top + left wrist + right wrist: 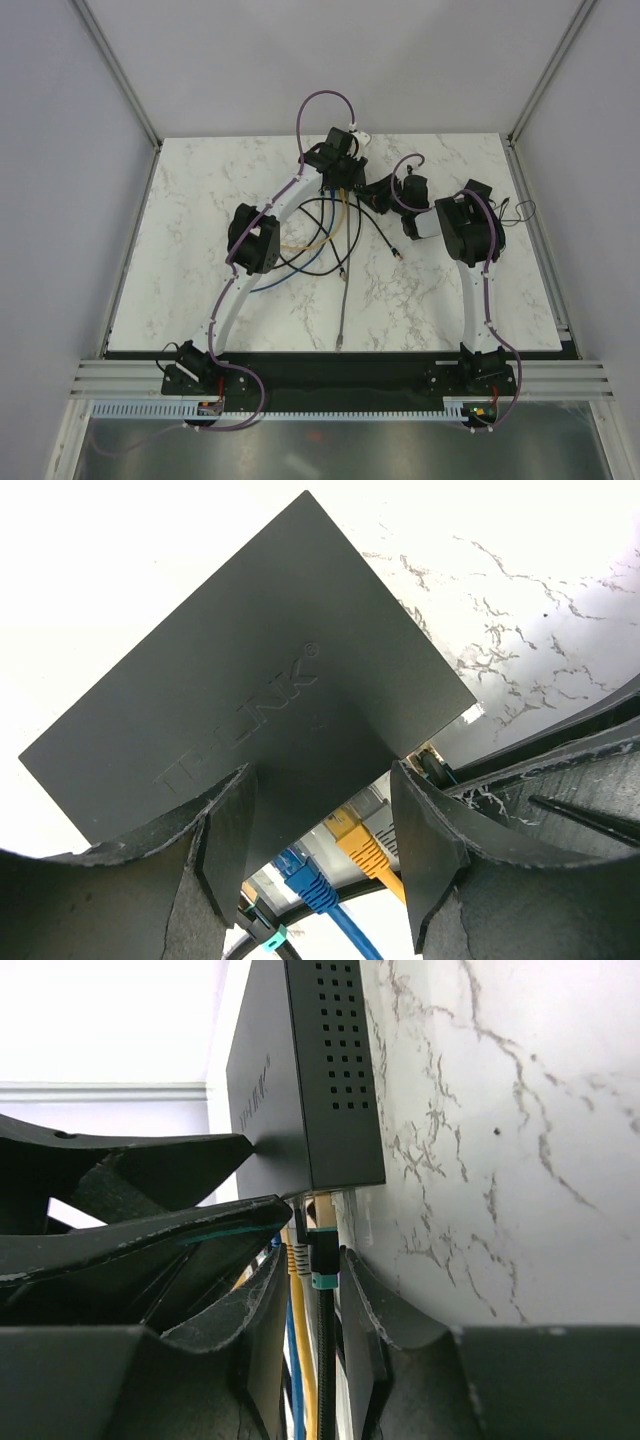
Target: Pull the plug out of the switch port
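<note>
Two pincers share this: left pincer point(320, 780), spread wide, bears on the switch point(250, 660); right pincer point(313, 1260) straddles the teal-collared plug point(322, 1245), grip unclear. Best clamp firmly, then draw straight back.

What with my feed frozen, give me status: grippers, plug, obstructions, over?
Left gripper open, tips on TP-Link switch. Right gripper straddling teal-banded black plug, grip unconfirmed. Plug not yet pulled. Yellow cable and blue cable crowd alongside.

Flat black switch point(250, 680) (vented side), teal-collared plug point(322, 1260) seated in its port
</note>
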Available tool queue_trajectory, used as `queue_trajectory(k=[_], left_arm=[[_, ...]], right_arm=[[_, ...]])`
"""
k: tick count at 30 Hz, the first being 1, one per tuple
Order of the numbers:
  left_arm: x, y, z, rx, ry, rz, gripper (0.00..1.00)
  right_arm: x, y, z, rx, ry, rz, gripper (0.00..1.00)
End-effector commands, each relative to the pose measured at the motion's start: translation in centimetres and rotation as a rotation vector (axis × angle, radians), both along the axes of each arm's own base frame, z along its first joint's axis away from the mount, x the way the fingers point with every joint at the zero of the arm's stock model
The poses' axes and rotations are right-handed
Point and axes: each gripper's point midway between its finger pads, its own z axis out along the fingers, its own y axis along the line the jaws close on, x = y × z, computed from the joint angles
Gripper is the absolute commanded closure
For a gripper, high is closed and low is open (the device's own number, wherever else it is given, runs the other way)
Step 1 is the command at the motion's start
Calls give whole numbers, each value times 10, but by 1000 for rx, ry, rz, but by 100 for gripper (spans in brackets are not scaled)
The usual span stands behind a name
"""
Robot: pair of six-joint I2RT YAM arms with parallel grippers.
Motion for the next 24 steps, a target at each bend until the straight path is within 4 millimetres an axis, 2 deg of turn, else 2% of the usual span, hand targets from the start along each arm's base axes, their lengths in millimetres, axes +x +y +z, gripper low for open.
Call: queue_trajectory(k=[1, 12, 16, 20, 24], left_arm=[[-8, -1, -9, -28, 51, 6, 37], [-10, 1, -9, -23, 55, 9, 37], [-10, 2, -8, -26, 57, 8, 38], [-11, 2, -1, -44, 56, 12, 39], [-13, 1, -3, -52, 63, 7, 40]], right_arm=[[-13, -5, -36, 28, 98, -19, 66], [-2, -17, -41, 9, 120, -79, 65], [2, -22, -46, -35, 148, -101, 68], [8, -32, -44, -131, 149, -140, 63], [14, -31, -44, -138, 164, -140, 61]])
